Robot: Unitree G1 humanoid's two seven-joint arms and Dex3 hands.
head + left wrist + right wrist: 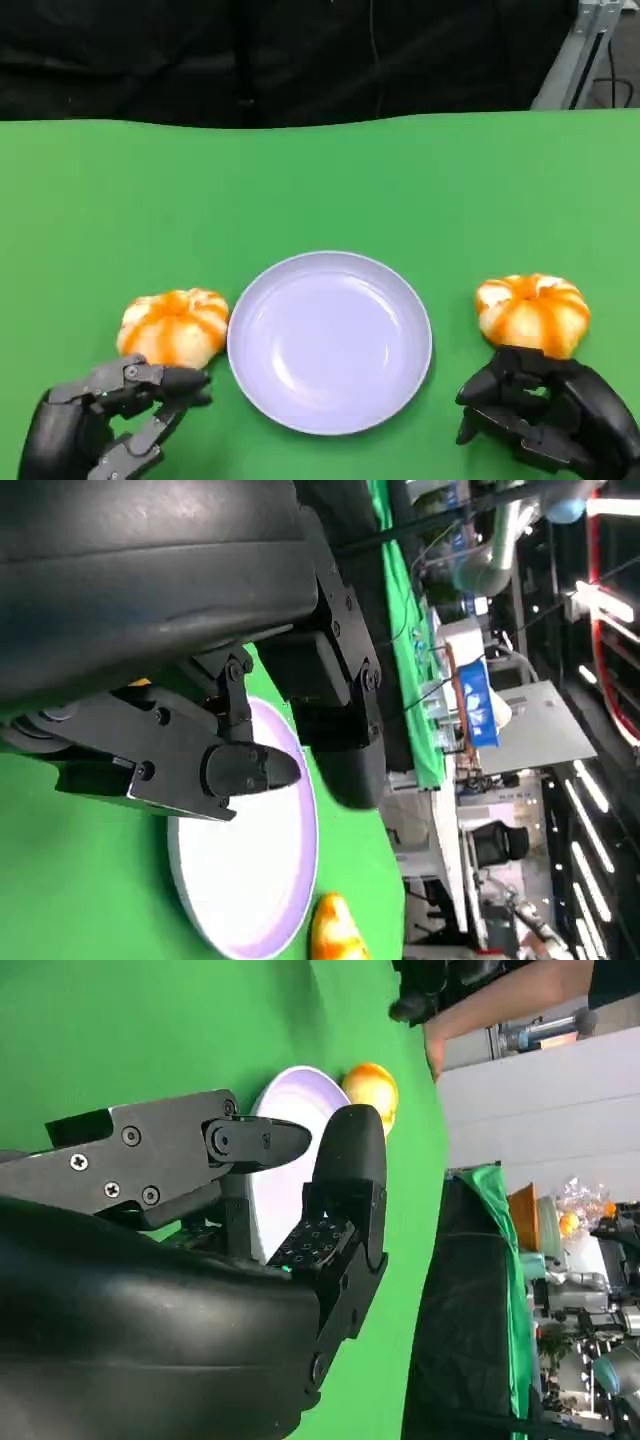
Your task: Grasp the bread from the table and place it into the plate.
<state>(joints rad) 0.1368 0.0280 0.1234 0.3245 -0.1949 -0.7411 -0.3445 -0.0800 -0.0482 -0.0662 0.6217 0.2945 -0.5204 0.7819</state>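
Observation:
A round lavender plate (330, 342) lies in the middle of the green table. One orange-striped bread bun (173, 326) sits just left of it, a second bun (533, 312) to its right. My left hand (112, 420) rests just in front of the left bun, fingers apart and holding nothing. My right hand (552, 415) sits just in front of the right bun, also empty. In the left wrist view the left hand (200, 750) reaches over the plate (250, 880), with the far bun (335, 932) beyond. The right wrist view shows the right hand (210, 1280), the plate (300, 1090) and the far bun (372, 1088).
The green table (320, 180) runs back to a dark curtain, with a metal stand (580, 50) at the back right. A person's arm (500, 1010) is beside the table in the right wrist view.

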